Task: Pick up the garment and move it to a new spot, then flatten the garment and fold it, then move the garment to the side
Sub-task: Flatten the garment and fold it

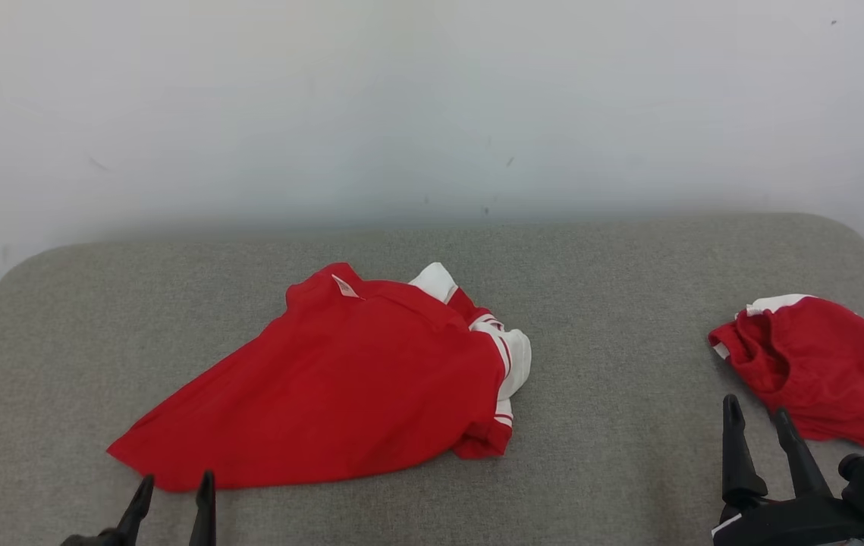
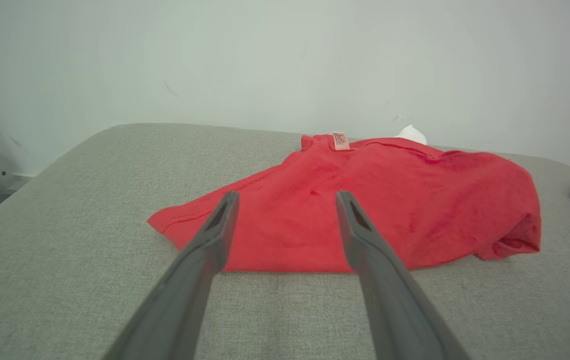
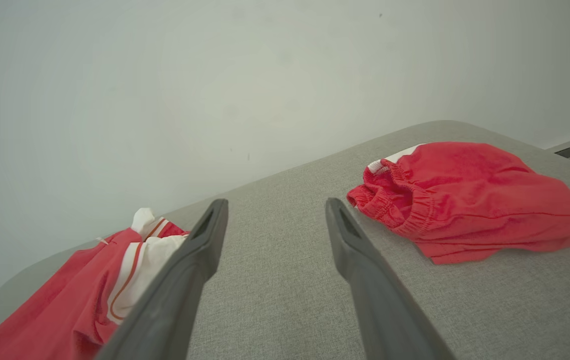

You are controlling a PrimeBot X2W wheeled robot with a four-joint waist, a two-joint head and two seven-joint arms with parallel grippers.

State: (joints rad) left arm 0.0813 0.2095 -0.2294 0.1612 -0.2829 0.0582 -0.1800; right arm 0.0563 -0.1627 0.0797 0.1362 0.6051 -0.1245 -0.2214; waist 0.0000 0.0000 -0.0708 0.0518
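Note:
A crumpled red garment (image 1: 340, 379) with white striped sleeve trim lies in the middle of the grey padded table (image 1: 614, 303); a small label shows near its far edge. My left gripper (image 1: 174, 485) stands open at the lower left, just short of the garment's near hem, nothing between its fingers. In the left wrist view the same garment (image 2: 390, 200) lies beyond the open left gripper (image 2: 287, 196). My right gripper (image 1: 756, 413) is open at the lower right, empty. In the right wrist view the right gripper (image 3: 274, 205) points at bare table, the garment (image 3: 89, 285) at its left.
A second red piece with an elastic waistband (image 1: 818, 371) lies bunched at the table's right edge, close to my right gripper; it also appears as the red shorts (image 3: 470, 195). A white wall (image 1: 432, 98) runs behind the table. The table's corners are rounded.

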